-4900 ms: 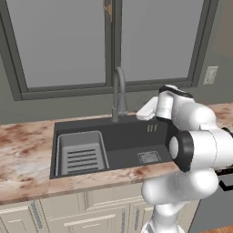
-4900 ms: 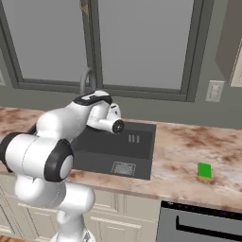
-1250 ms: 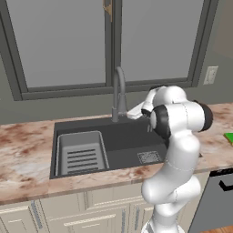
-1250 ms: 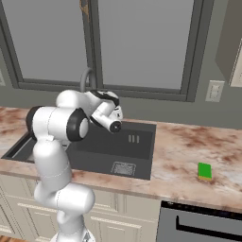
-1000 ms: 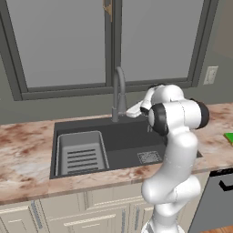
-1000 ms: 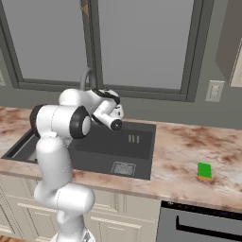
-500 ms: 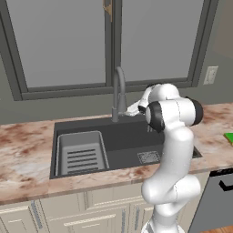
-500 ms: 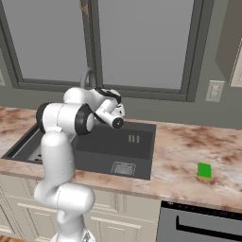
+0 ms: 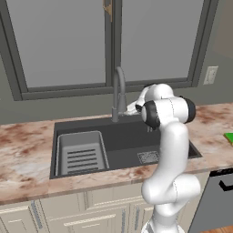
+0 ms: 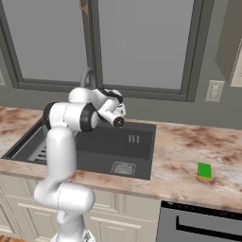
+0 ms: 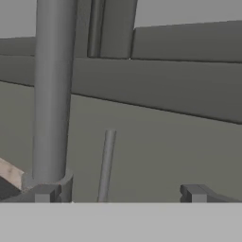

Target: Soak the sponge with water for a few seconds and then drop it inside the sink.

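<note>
The left base view looked forward and down from behind the arm's left side, with the arm rising at lower right. The right base view did the same from the right side, with the arm at lower left. Both covered the sink (image 9: 127, 141) (image 10: 137, 142), the faucet (image 9: 119, 91) (image 10: 87, 78), the counter (image 9: 22, 150) (image 10: 189, 146) and the window (image 9: 63, 41) (image 10: 142, 42). The hand view sat very close to the faucet's (image 11: 52, 94) upright stem, facing the wall behind it.

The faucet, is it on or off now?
Off, as far as I can see: no water falls from the faucet into the sink. The open claw faces its thin lever, not yet touching.
</note>
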Motion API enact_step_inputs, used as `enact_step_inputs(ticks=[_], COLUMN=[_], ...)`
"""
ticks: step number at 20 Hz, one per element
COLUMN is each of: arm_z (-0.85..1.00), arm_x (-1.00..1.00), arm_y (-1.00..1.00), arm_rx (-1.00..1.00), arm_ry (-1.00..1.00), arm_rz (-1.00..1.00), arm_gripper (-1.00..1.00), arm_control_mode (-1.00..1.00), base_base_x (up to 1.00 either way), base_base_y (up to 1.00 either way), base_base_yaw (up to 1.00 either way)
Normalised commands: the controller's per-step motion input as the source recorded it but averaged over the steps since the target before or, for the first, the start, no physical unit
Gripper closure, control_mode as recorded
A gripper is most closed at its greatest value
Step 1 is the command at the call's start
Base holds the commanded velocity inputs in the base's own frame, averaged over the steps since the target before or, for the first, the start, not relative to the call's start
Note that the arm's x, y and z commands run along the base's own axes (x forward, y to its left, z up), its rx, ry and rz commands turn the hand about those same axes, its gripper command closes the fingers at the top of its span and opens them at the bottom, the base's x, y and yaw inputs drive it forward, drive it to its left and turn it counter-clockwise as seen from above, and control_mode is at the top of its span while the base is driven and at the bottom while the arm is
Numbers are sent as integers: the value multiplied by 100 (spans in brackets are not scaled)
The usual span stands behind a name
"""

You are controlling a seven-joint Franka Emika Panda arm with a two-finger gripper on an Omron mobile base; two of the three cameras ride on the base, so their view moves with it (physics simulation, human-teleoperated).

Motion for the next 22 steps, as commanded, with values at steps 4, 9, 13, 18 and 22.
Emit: enact_step_inputs(ticks=[4, 9, 13, 18, 22], arm_z=[-15, -18, -17, -7, -6], arm_x=[30, 28, 9, 2, 5], arm_y=[0, 0, 0, -3, -16], arm_rx=[0, 0, 0, 0, 0], arm_ry=[0, 0, 0, 0, 0], arm_rz=[-1, -1, 0, -1, -6], arm_gripper=[-100, -100, -100, -100, -100], arm_control_mode=[-100, -100, -100, -100, -100], base_base_x=[0, 0, 0, 0, 0], base_base_y=[0, 0, 0, 0, 0], base_base_yaw=[0, 0, 0, 0, 0])
